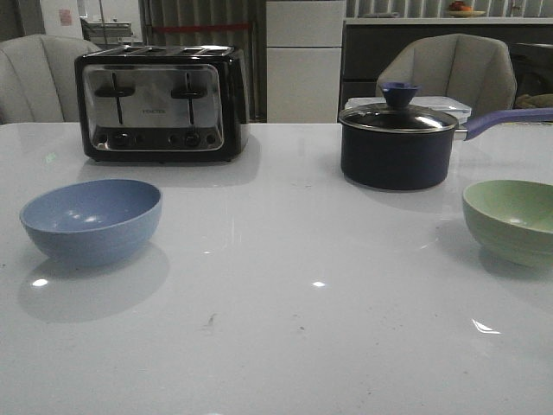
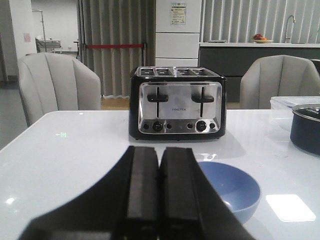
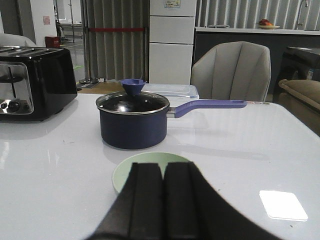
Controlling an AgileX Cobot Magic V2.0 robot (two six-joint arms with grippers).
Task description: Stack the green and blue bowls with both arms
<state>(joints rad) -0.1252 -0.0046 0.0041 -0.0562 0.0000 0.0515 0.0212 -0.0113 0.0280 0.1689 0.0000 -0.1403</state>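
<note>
Two bowls are sitting well apart on the table (image 1: 276, 346): the blue bowl (image 1: 92, 220) at the left, the green bowl (image 1: 511, 220) at the right, its edge cut off by the frame. Both grippers — left gripper (image 2: 159, 200), right gripper (image 3: 163, 205) — are showing fingers pressed together, each partly hiding its bowl.

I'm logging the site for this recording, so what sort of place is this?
Probably a kitchen or break room: a four-slot toaster and lidded saucepan on a white table, with a counter sink faucet behind.
</note>
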